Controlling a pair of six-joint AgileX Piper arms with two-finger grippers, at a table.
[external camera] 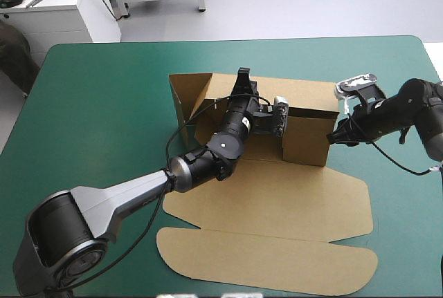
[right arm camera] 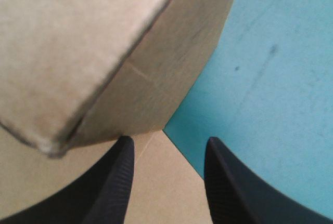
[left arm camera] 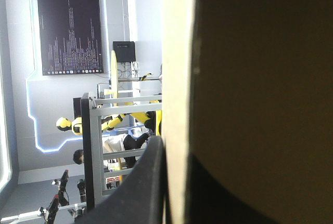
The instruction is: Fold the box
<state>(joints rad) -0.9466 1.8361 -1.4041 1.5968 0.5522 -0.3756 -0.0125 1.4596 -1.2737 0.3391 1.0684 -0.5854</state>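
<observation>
Mid-table [external camera: 97, 118], the brown box [external camera: 304, 139] lay with walls raised and lid [external camera: 277, 243] flat toward the near edge. The left arm [external camera: 124, 198] stretched diagonally over it, left gripper [external camera: 243, 75] clamped on the far wall [external camera: 304, 94]. The right gripper [external camera: 339, 135], fingers parted, sat low at the box's right corner.

Left wrist view: the box [left arm camera: 179, 52] wall sits close up and blocks most of the view, its face a dark blur. We see both fingers of the left jaws, one on each side of the board. High view: left arm [external camera: 228, 139] hides the box's middle and part of the far wall. Right wrist view: box corner [right arm camera: 52, 143] blurred, cut off at the edge.
</observation>
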